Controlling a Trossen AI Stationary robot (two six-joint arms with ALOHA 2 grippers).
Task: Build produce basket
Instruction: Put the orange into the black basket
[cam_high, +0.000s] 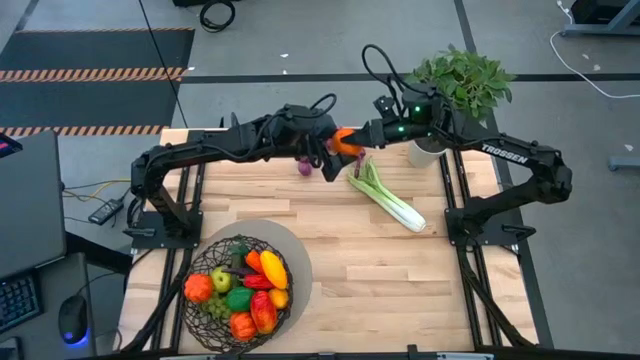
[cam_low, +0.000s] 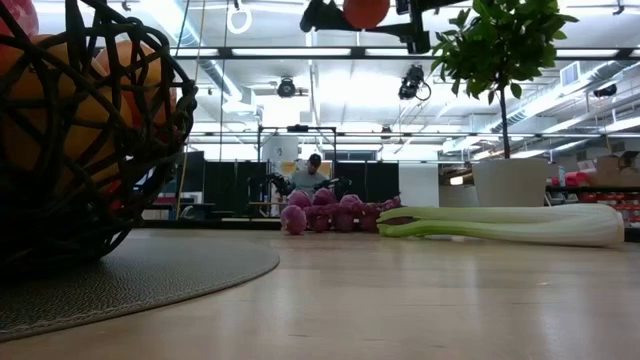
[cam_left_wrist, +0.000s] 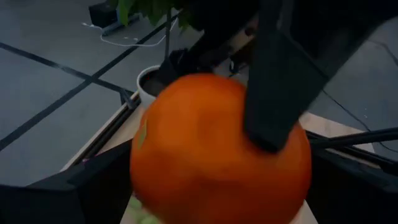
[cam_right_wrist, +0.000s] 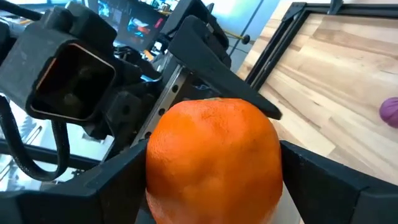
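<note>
Pale butcher-block table (cam_high: 380, 270) fills my overhead view, with grey floor around it. At about seven o'clock the basket (cam_high: 238, 292) sits on a round grey mat (cam_high: 295, 262), already heaped with produce; up close in the low view its wire hides most of what lies inside. Both arms meet near twelve o'clock over an orange (cam_high: 346, 141). My right gripper (cam_right_wrist: 211, 168) clasps the orange between its fingers. My left gripper (cam_left_wrist: 205, 186) stands spread wide on either side of the same fruit, and the orange looms large in both wrist views. Celery (cam_high: 388, 200) lies just right of centre, grapes (cam_high: 306, 167) near the grippers, largely covered from above. A potted plant (cam_high: 460, 85) stands at one o'clock.
</note>
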